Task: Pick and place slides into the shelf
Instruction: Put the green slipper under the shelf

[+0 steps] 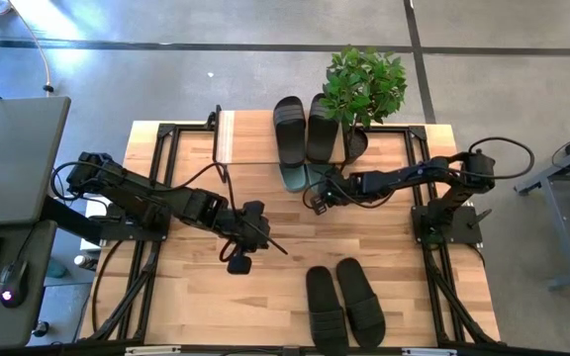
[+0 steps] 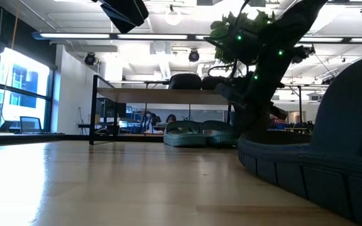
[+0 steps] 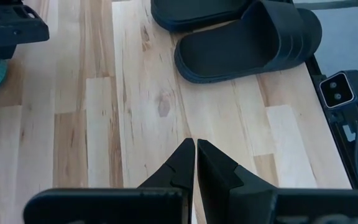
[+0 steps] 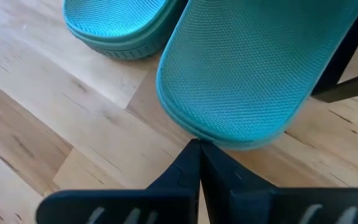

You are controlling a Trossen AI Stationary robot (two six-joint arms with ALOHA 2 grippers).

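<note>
Right gripper [image 4: 197,144], jaws closed and empty, touches a green slide's [image 4: 260,68] heel under the shelf [image 1: 250,148], upper centre. Left gripper [image 3: 196,144] hovers mid-surface, jaws closed, empty.

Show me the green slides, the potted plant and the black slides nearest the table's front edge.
green slides [image 4: 247,68], right wrist view, textured footbed of the nearer one.
potted plant [image 1: 366,84], high view, its leaves.
black slides [image 1: 347,305], high view, inner edge of the right one.
</note>
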